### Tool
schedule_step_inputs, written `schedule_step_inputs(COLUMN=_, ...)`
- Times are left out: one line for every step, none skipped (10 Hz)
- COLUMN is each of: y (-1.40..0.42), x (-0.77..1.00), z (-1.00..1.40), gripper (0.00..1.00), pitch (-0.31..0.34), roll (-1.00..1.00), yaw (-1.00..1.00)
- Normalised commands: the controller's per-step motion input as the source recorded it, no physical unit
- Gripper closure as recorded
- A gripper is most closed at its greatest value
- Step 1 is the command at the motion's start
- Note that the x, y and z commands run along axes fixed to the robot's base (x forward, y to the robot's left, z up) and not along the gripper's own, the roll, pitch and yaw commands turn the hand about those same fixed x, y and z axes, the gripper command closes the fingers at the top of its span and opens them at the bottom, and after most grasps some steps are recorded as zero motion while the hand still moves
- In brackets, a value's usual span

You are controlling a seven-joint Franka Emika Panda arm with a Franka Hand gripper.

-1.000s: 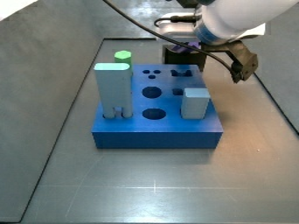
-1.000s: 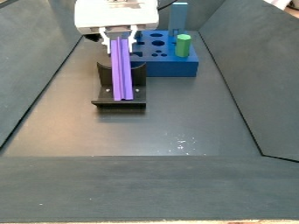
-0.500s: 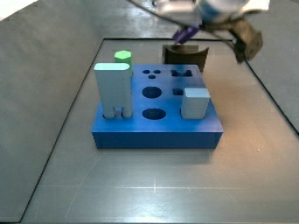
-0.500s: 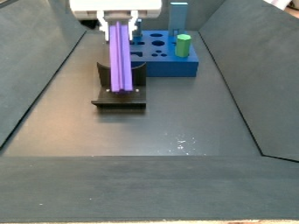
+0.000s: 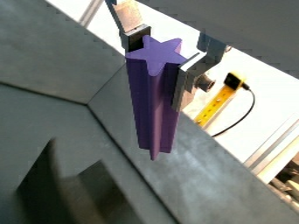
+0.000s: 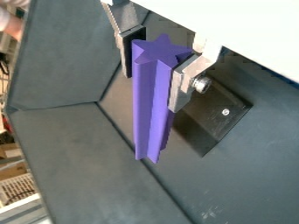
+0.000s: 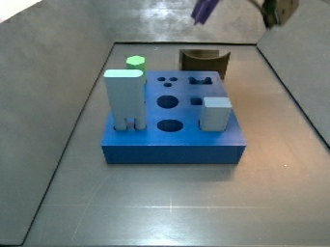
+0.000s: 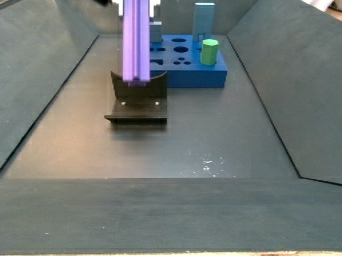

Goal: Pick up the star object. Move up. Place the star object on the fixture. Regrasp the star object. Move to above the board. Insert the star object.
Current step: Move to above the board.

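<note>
Up close in both wrist views, the jaws clamp the top end of the star, a silver plate on each side of it; the purple peg hangs away from the camera with its star-shaped end face showing. Below it in a wrist view lies the dark fixture.

Next, in a side view, only the star's lower tip shows at the top edge, above the fixture that stands behind the blue board. A green peg, a tall pale block and a grey cube stand on the board.

Finally, in a side view, the star hangs tilted above the fixture, clear of it, on the dark counter; the board is beyond.
</note>
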Motion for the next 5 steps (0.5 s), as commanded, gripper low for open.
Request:
schedule_step_inputs(y=0.15, x=-0.13, z=1.00, gripper=1.00, pitch=0.006, roll=-0.10, yaw=-0.19)
schedule_step_inputs(y=0.14, x=-0.13, z=1.00, gripper=1.00, pitch=0.038, roll=-0.12, yaw=-0.17)
schedule_step_inputs(y=0.14, x=-0.13, z=1.00, gripper=1.00, pitch=0.068, roll=-0.12, yaw=-0.13)
schedule_step_inputs(y=0.13, x=-0.13, z=1.00, gripper=1.00, pitch=0.082, roll=-0.12, yaw=-0.10)
schedule_step_inputs(y=0.12, x=-0.12, z=1.00, gripper=1.00, pitch=0.095, roll=-0.10, yaw=-0.06)
